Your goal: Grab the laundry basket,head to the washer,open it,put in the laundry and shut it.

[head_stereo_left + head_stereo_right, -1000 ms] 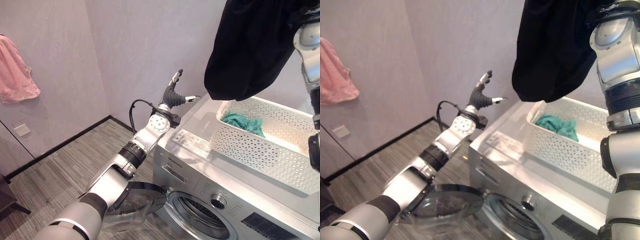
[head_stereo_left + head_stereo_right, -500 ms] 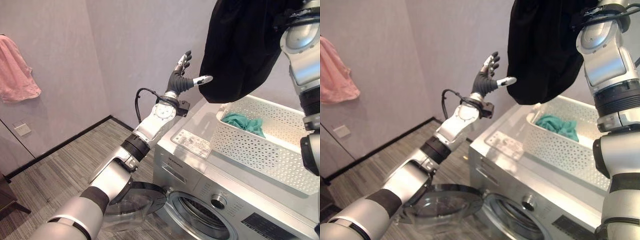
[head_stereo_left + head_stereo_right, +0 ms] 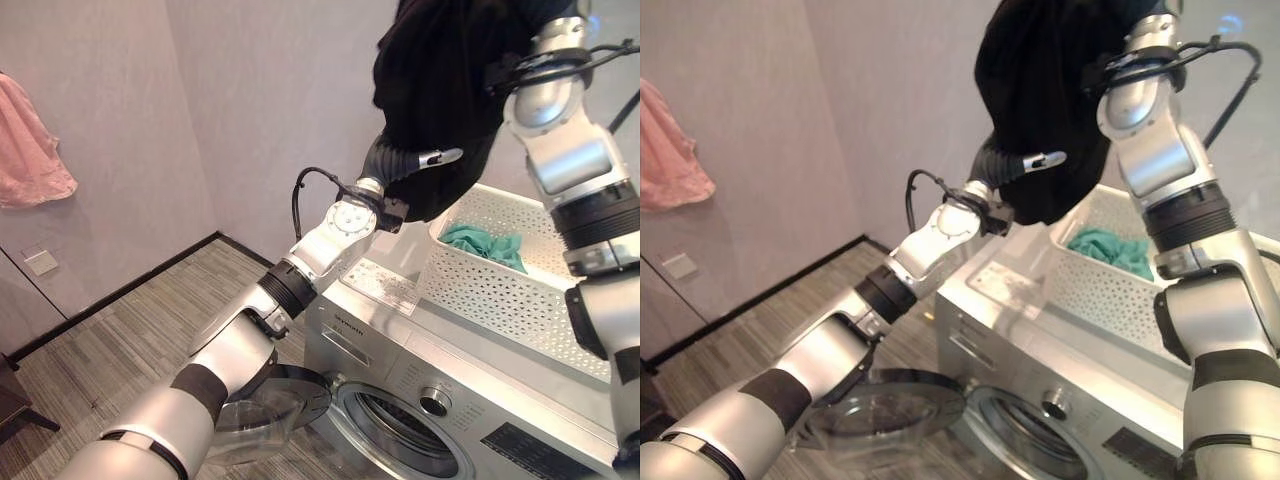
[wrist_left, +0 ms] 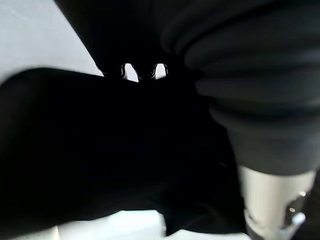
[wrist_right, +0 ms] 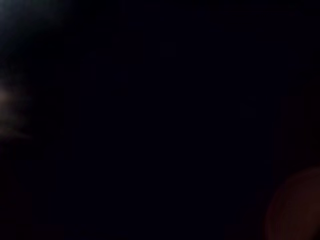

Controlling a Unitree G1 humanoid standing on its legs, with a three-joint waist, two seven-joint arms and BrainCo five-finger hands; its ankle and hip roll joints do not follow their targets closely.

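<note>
Left eye view: black garment hung lengthwise downward above the laundry basket.
Left robot hand: had risen, spread fingers now against cloth.
Right robot hand: holding up the black garment.

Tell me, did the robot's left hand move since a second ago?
Yes. The left hand rose from beside the washer's top corner and reached toward the basket, now against the hanging black cloth.

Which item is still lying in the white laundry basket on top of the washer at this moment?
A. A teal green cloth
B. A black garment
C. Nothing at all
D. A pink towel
A. A teal green cloth lies in the white laundry basket on the washer, while the black garment hangs in the air above it with the left hand against it.
</note>
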